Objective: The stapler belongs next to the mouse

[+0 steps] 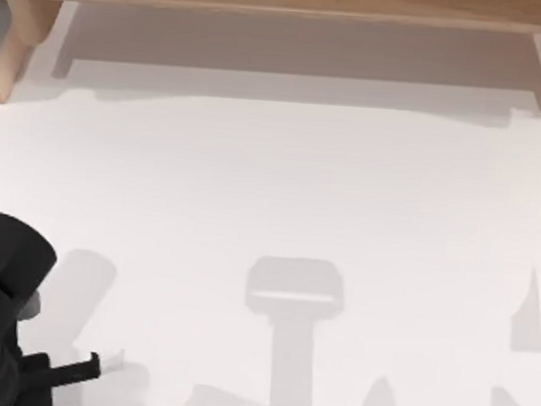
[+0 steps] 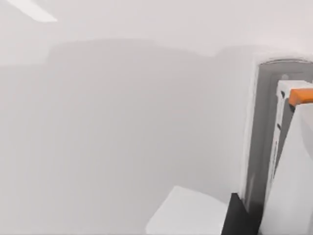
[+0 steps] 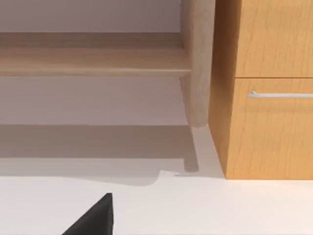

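The mouse is out of view. My left arm is the black one at the table's front left corner in the top view, and its gripper (image 1: 106,366) points right, low over the white tabletop. In the left wrist view the white, orange and grey stapler is close by. A dark corner of my right gripper (image 3: 95,218) shows in the right wrist view, above the white tabletop and facing the wooden furniture.
A wooden shelf (image 1: 294,0) on legs runs along the back of the white table (image 1: 281,185). The right wrist view has a wooden cabinet (image 3: 269,127) with a metal drawer handle (image 3: 281,94) beside a shelf leg (image 3: 196,63). Arm shadows fall across the table's front.
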`<action>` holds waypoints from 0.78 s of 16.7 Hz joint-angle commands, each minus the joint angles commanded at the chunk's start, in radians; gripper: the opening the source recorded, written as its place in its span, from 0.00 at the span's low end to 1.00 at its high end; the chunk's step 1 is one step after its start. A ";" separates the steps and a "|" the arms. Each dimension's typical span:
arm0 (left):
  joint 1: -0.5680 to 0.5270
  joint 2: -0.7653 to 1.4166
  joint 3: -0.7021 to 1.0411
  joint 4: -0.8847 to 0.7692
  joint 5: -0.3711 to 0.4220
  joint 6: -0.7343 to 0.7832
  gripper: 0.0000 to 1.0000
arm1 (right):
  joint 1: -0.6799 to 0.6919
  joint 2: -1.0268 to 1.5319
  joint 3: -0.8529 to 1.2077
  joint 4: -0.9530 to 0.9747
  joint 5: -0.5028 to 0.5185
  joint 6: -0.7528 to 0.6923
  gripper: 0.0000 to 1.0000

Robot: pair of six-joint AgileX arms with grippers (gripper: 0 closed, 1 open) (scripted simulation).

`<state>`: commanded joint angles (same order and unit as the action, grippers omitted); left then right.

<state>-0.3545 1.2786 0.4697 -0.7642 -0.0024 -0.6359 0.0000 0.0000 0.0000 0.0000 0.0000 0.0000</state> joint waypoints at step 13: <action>-0.001 -0.040 0.047 -0.090 -0.001 -0.002 0.00 | 0.000 0.000 0.000 0.000 0.000 0.000 1.00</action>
<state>-0.3551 1.2389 0.5168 -0.8544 -0.0030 -0.6381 0.0000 0.0000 0.0000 0.0000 0.0000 0.0000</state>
